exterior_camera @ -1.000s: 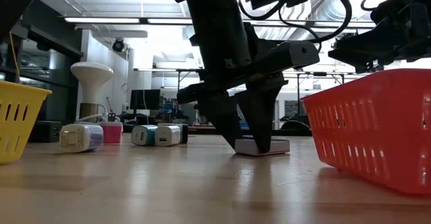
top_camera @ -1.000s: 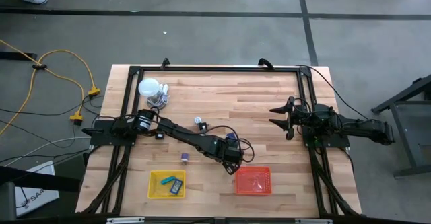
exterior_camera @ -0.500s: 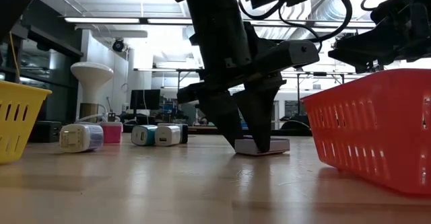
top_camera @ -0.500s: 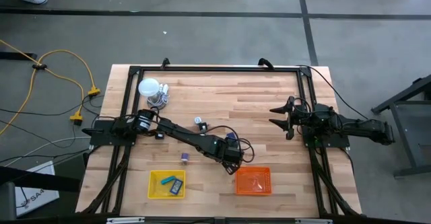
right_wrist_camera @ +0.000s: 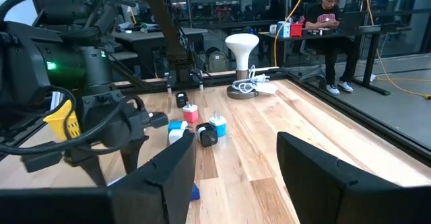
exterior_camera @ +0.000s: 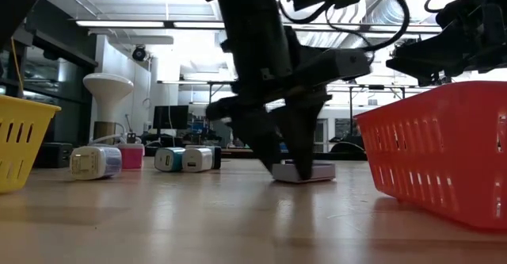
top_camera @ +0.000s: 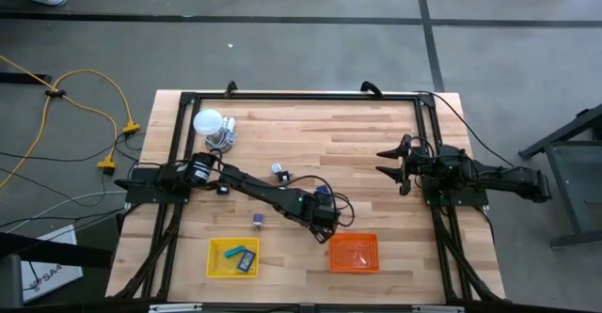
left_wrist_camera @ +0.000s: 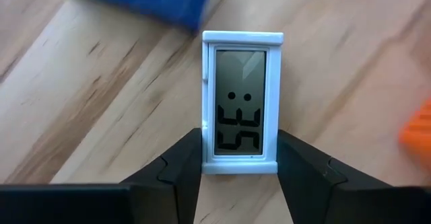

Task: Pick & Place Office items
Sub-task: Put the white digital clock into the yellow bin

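Between left tool [left_wrist_camera: 240, 158] fingers: clock [left_wrist_camera: 241, 101] reading "35".

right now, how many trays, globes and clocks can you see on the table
yellow tray: 1
orange tray: 1
white globe: 1
white clock, gripped by the left tool: 1
blue clock, in the yellow tray: 1
total: 5

- The left arm stretches across the table, its wrist bent down; the left gripper [left_wrist_camera: 240, 158] sits low at the tabletop, fingers clamped against something held between them.
- The right arm waits at the table's right edge, the right gripper [top_camera: 393, 165] spread wide.
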{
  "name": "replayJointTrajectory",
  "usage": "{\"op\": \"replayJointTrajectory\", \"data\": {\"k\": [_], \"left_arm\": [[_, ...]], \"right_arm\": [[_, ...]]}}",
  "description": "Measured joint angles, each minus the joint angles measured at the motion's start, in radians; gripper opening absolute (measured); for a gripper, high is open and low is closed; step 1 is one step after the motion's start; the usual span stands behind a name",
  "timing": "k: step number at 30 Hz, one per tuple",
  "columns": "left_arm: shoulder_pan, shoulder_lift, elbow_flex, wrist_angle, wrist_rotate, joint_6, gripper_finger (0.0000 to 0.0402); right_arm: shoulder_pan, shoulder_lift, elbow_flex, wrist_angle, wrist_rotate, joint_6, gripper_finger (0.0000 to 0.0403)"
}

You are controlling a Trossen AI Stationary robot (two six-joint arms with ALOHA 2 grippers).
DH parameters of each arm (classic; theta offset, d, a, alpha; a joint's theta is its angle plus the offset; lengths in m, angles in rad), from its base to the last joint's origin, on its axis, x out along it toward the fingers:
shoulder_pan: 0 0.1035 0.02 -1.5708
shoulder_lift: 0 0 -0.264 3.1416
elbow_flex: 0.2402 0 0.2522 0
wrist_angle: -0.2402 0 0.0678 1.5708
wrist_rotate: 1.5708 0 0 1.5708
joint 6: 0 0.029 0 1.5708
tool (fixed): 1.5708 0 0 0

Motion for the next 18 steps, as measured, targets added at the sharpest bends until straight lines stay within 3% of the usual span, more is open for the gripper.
{"op": "replayJointTrajectory", "data": {"k": [18], "left_arm": [[-0.141,-0.162,0.000,-0.328,-0.153,-0.248,0.0156]], "right_arm": [[0.000,0.000,0.000,0.004,0.001,0.000,0.0195]]}}
